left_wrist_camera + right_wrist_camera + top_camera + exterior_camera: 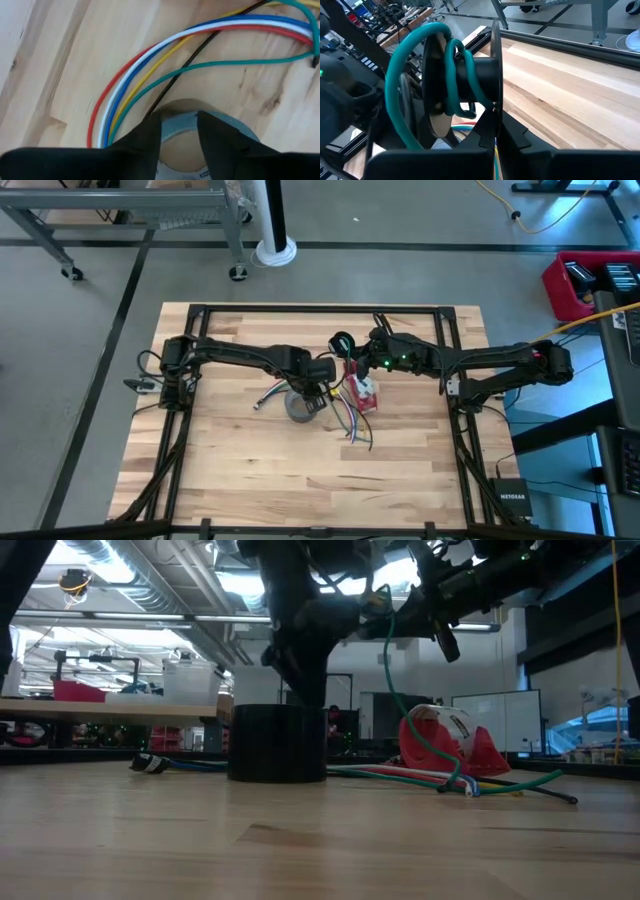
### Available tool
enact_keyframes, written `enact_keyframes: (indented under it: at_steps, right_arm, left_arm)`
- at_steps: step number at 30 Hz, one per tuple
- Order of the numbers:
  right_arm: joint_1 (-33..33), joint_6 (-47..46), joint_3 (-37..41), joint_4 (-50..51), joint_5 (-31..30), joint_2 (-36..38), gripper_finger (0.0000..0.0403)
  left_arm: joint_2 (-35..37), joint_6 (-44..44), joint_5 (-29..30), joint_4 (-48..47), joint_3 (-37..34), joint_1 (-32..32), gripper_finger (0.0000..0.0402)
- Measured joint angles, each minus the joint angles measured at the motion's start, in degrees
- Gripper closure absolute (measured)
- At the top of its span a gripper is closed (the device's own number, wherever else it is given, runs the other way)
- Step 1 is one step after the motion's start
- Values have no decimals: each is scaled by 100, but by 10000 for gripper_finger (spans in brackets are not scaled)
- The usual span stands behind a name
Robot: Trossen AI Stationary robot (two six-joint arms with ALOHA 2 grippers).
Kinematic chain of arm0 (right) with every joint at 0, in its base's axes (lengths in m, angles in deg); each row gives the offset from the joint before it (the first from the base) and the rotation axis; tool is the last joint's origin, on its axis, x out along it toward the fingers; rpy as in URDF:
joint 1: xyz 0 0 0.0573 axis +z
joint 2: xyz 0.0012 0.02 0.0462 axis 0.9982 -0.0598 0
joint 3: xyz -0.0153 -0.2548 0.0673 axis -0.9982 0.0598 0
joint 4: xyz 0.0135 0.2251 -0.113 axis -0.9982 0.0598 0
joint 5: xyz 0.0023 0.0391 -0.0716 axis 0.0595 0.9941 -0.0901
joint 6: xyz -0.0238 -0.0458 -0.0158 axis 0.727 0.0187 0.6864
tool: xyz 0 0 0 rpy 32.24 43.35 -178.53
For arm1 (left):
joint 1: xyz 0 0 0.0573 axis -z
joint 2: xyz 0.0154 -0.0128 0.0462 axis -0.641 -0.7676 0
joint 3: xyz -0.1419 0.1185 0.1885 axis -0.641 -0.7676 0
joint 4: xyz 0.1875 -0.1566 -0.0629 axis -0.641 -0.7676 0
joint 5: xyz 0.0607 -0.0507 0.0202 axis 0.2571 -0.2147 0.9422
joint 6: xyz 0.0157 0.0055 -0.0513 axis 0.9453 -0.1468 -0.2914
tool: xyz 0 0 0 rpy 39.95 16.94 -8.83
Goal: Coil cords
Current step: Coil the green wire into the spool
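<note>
Left gripper (179,131) straddles the tape roll's (220,131) rim, jaws released; right wrist view shows the right gripper (492,131) clenched on a spool (487,75) wound with green cord (451,75).

The tape roll (300,406) stands mid-bench (240,470); loose wires (350,425) lie to its right, and the spool (343,343) hangs farther back.

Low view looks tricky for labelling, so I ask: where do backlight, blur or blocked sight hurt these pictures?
Low view: bright ceiling lights behind leave the tape roll and the arms as dark silhouettes. Right wrist view: the green cord on the black spool fills the near field, soft at the edges. Left wrist view: the left gripper hides much of the roll.
</note>
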Motion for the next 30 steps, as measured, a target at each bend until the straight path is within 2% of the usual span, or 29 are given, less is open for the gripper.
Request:
enact_keyframes:
  at_steps: [3, 6, 13, 17, 20, 25, 30]
  right_arm:
    - [0, 0, 0, 3, 2, 0, 400]
    - [0, 0, 0, 57, 4, 28, 400]
    - [0, 17, 0, 769, 5, 633, 400]
    - [0, 17, 0, 1266, 7, 1085, 400]
    - [2, 17, 0, 1690, 8, 1354, 400]
    - [2, 15, 25, 2050, 7, 1607, 400]
    - [2, -6, 234, 2036, 6, 1751, 400]
  left_arm:
    - [-6, -165, 72, 192, 2, -32, 269]
    - [23, -348, 362, 391, 2, -49, 272]
    - [40, 523, 610, 1126, 4, 77, 296]
    - [252, 605, 1298, 1008, 4, 92, 302]
    - [526, 790, 1597, 656, -18, 61, 304]
    - [1467, 664, 1784, 882, -896, 75, 304]
    - [2968, 138, 2010, 1843, -2498, 93, 304]
